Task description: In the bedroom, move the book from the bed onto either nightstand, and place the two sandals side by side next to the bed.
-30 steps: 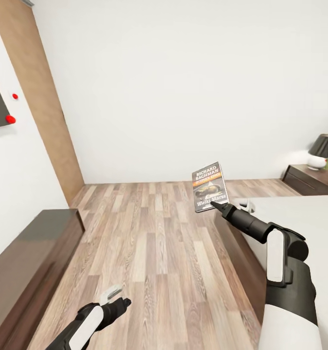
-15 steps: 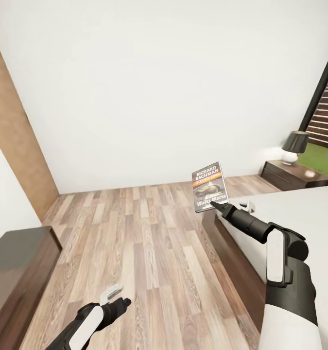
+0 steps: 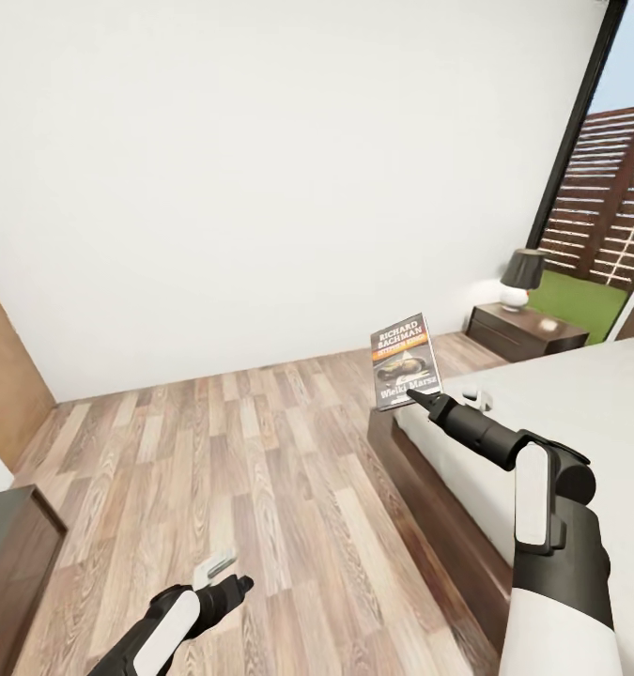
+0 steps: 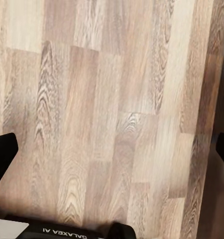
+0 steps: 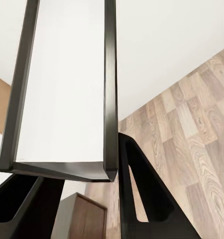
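Book (image 3: pixel 406 361) stands upright, pinched in the outstretched right tool (image 3: pixel 416 396) (left tool (image 3: pixel 224 575) hangs low, spread apart).

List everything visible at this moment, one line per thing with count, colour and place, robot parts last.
book: one, dark cover with white lettering and an orange band, held upright in the air over the bed's near corner
bed: one, dark brown frame with pale mattress, at right
nightstand: one, dark brown, beyond the bed by the window
lamp: one, white base and dark shade, on the nightstand
window: one, black frame, far right, fence and grass beyond
dark cabinet: one, brown, at far left
floor: wood planks
right gripper: black, shut on the book
left gripper: black, open, low above the floor
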